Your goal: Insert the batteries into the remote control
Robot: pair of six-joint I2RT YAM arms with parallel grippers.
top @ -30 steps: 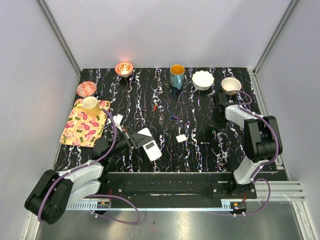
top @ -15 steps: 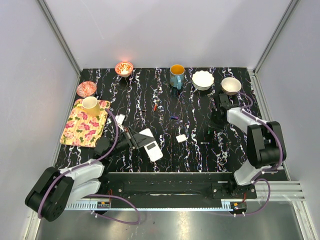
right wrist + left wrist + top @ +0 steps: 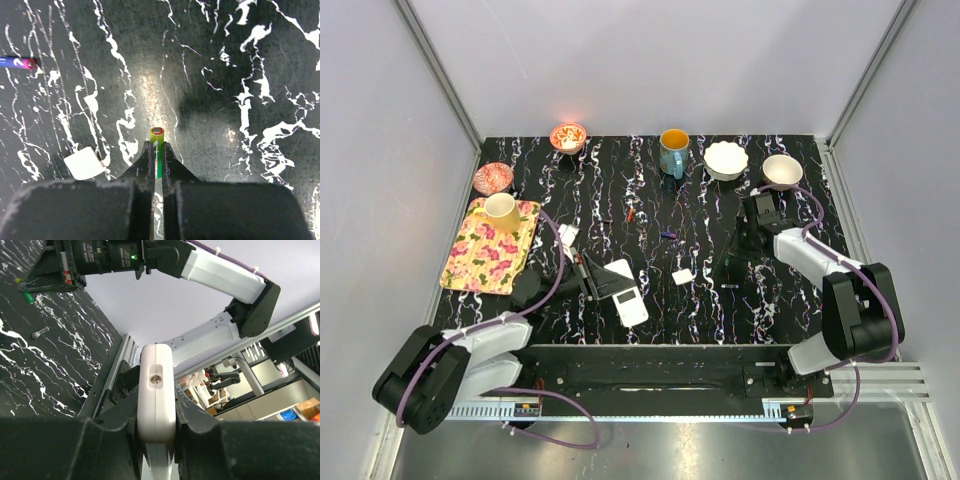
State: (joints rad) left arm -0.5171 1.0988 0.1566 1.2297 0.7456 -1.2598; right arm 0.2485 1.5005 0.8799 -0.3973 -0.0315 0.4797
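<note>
My left gripper (image 3: pixel 592 281) is shut on the white remote control (image 3: pixel 626 296), clamping its front and back faces. In the left wrist view the remote (image 3: pixel 156 390) sticks up edge-on between the fingers. A slim green battery (image 3: pixel 157 145) is pinched in my shut right gripper (image 3: pixel 157 148), its red-ringed end poking past the fingertips just above the table. From above, that gripper (image 3: pixel 725 272) hangs right of the middle. A blue-purple battery (image 3: pixel 17 62) lies further off, a reddish one (image 3: pixel 631 214) sits mid-table, and a silvery one (image 3: pixel 40 332) lies near the right gripper.
A small white square cover piece (image 3: pixel 85 162) lies left of the right fingers. A floral tray (image 3: pixel 470 268) with a yellow cup (image 3: pixel 501 210) sits at the left. Bowls (image 3: pixel 726 160) and a teal mug (image 3: pixel 673 150) line the back edge.
My right gripper has shut on the green battery and swung left toward the table's middle. The left gripper has kept its hold and turned the remote slightly.
</note>
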